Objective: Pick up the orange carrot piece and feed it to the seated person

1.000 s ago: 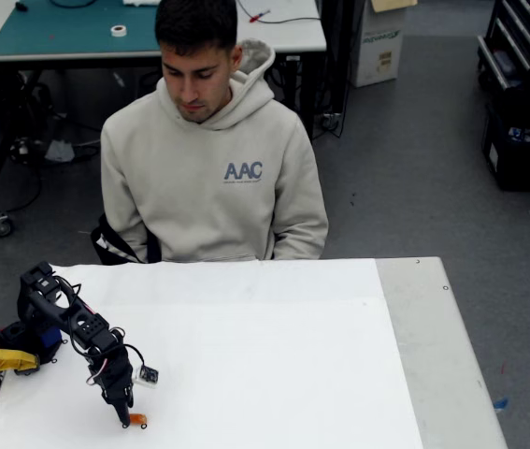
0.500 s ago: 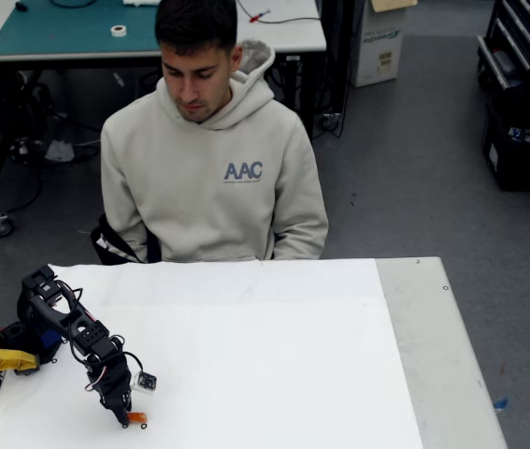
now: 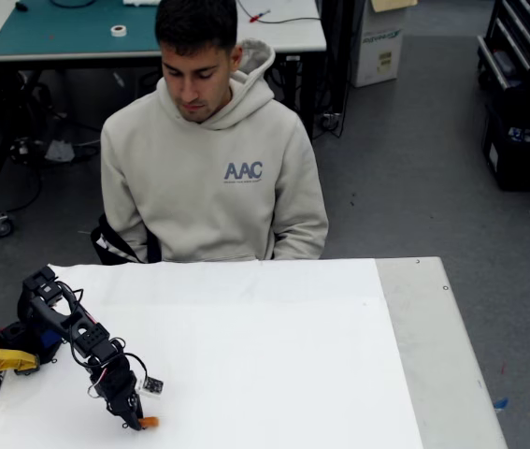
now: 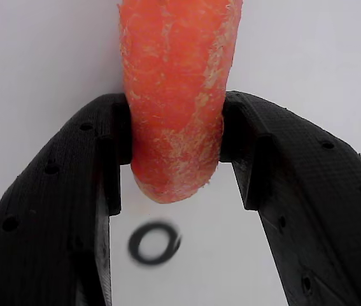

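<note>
A black robot arm (image 3: pixel 68 332) bends low over the near left corner of a white table (image 3: pixel 274 365), its gripper (image 3: pixel 136 421) down at the surface, where the orange carrot piece (image 3: pixel 149 422) lies. The wrist view shows the carrot piece (image 4: pixel 174 95) between the two black fingers (image 4: pixel 59 210), both inner pads touching its sides, its rounded end pointing toward a small black ring mark (image 4: pixel 155 242) on the tabletop. The seated person (image 3: pixel 210 150), in a beige hoodie, sits behind the far edge of the table, head tilted down, well apart from the gripper.
</note>
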Motion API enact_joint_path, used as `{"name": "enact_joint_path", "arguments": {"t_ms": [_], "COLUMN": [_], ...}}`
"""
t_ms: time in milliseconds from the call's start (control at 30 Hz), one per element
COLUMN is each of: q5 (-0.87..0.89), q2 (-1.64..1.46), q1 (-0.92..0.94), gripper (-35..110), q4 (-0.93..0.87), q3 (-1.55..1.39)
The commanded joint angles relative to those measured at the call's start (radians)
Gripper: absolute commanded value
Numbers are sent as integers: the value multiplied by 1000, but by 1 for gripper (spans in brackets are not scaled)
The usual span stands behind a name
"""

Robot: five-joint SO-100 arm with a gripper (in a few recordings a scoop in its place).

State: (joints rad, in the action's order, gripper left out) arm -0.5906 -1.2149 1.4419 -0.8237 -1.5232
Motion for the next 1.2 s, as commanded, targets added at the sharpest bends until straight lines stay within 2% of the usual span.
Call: {"name": "enact_joint_path", "arguments": {"t_ms": [0,400,833,1167], "q5": [-9,-2,5,5], "q2": [-23,-137,-247,-324], "q1": [20,-6,-218,-483], "gripper": [-2,-2,-2,-2], "q4": [28,41,29,38], "q3": [-51,-23,98,183]}}
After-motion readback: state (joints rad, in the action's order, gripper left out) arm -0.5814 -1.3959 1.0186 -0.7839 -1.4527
